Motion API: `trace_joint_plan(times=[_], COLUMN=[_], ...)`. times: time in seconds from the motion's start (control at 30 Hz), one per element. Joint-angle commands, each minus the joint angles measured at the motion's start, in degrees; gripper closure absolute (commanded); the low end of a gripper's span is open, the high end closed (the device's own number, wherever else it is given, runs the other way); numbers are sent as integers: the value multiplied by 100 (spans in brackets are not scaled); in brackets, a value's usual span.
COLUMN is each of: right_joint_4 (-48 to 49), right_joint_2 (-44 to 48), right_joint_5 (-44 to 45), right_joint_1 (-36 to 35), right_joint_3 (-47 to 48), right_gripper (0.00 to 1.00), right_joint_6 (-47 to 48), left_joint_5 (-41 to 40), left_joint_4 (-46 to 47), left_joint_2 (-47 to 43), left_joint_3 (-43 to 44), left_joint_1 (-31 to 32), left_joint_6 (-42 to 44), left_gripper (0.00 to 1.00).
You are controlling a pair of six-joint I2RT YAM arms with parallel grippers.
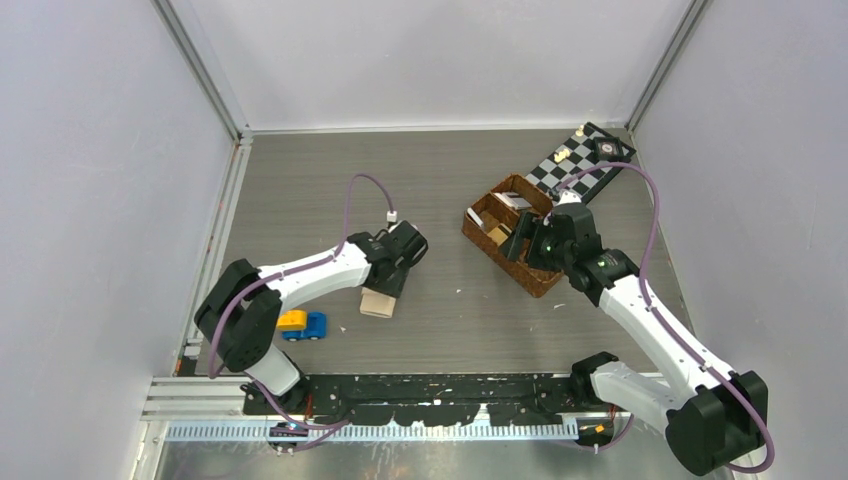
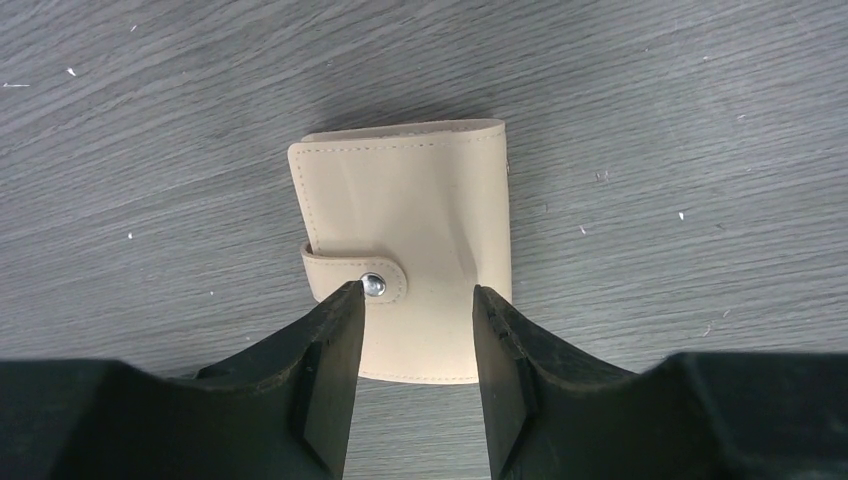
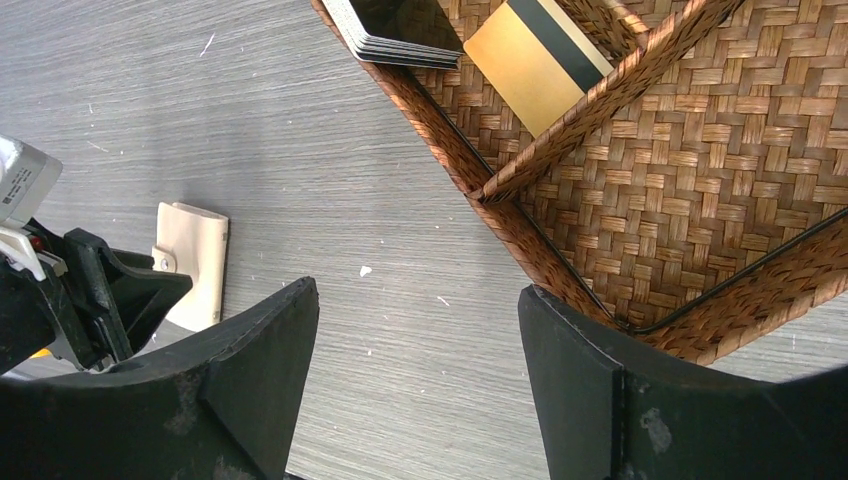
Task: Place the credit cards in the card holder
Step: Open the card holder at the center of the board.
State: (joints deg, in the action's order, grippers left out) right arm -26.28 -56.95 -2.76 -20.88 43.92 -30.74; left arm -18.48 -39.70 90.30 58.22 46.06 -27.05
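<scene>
While the card holder (image 2: 405, 230) lies shut, left claw (image 2: 415, 295) apart above it, right claw (image 3: 417, 292) wide apart near basket (image 3: 700, 200).

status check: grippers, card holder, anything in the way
Left gripper open, fingers straddling the card holder. Right gripper open at the basket rim. Credit cards in basket; card holder shut.

Brown woven basket (image 1: 493, 253) on the grey table (image 1: 430, 170), dividers splitting it into compartments. Just beyond its far-right corner lies a checkered board (image 1: 590, 165) carrying small pale pieces. Well off to the basket's near-left sits a yellow-and-blue toy truck (image 1: 302, 324).
</scene>
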Motion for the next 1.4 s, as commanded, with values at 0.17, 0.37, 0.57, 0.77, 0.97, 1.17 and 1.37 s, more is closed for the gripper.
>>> trace_joint_plan(times=[0.17,0.37,0.57,0.77,0.97,1.17,1.37], right_joint_4=[24,-6,-65,-112,-173,-206,-237], right_joint_2=[-34,-70,-55,25,74,101,93], right_joint_5=[144,167,237,259,259,259,458], right_joint_1=[-39,-50,-50,-54,-58,-64,-69], right_joint_3=[242,263,259,253,258,257,272], right_gripper=[22,23,23,23,23,23,23], right_joint_6=[44,49,68,68,82,88,103], left_joint_5=[22,109,159,259,490,499,576], left_joint_4=[81,70,110,288,855,1046,1078], left_joint_2=[-185,-80,-29,-56,5,92,-85], left_joint_3=[8,-73,-298,-591,-853,-804,-690], left_joint_1=[-218,-265,-308,-329,-456,-560,-563], left_joint_6=[-208,-270,-361,-455,-314,-77,71], left_gripper=[55,55,56,58,60,61,59])
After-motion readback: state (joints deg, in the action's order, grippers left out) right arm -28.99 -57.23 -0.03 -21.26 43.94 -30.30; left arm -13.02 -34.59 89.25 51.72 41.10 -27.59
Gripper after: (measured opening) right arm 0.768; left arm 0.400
